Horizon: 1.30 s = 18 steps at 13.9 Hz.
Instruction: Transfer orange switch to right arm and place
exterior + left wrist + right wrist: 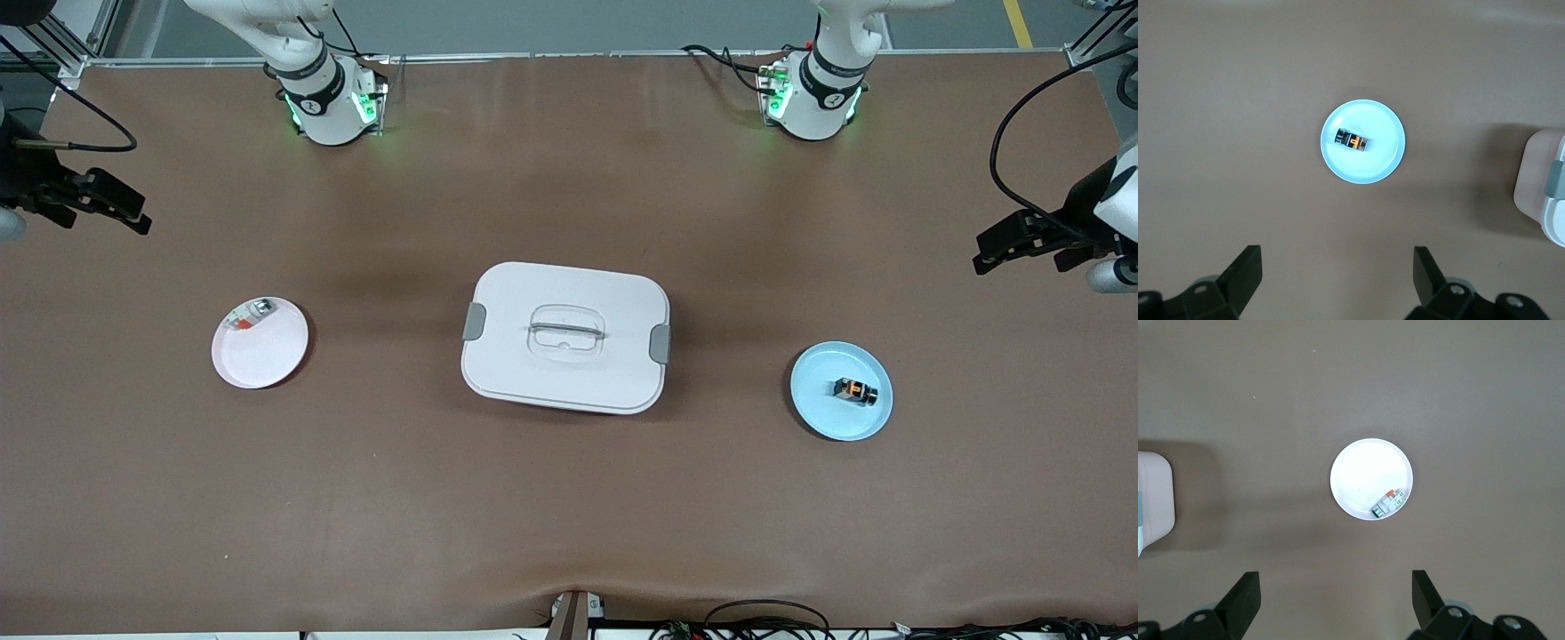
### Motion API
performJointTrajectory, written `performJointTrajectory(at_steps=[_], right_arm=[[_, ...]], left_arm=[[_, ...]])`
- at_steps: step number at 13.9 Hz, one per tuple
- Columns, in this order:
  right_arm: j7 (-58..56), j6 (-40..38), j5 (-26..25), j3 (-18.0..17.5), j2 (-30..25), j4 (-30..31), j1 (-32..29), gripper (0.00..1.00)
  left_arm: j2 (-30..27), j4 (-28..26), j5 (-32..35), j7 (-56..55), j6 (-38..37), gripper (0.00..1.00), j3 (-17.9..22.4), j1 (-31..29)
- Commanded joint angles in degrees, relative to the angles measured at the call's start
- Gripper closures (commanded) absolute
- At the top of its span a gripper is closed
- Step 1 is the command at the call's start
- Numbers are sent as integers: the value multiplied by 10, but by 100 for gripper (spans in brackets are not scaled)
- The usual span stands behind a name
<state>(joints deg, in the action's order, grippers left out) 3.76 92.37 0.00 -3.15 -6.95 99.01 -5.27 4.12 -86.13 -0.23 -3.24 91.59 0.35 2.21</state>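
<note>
Brown matting covers the table [569,516]. Taking the front view from its nine o'clock edge across to three o'clock: the right gripper [111,206] hangs high over the table's right-arm end, jaws spread wide and empty. Next comes a pale pink plate [260,354] with a small silvery-clear piece [252,314] at its eleven o'clock rim, then a closed white lidded container [565,337] at centre, then a light blue plate [841,391] carrying the orange switch [855,390]. The left gripper [1022,240] waits high over the left-arm end, fully open, holding nothing.
</note>
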Motion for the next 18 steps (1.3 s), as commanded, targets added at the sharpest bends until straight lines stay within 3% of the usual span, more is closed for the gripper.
performJointTrajectory(at_steps=[1,9,18], right_arm=[[5,3,9,-2,-18,17,-4,0],[5,1,9,-2,-17,16,-4,0],[4,0,28,0,-17,16,-4,0]], left_arm=[[2,8,-10,13,-10,0,4,-1],[4,2,-13,17,-44,0,8,-10],[116,-5,-1,54,-6,0,4,-11]])
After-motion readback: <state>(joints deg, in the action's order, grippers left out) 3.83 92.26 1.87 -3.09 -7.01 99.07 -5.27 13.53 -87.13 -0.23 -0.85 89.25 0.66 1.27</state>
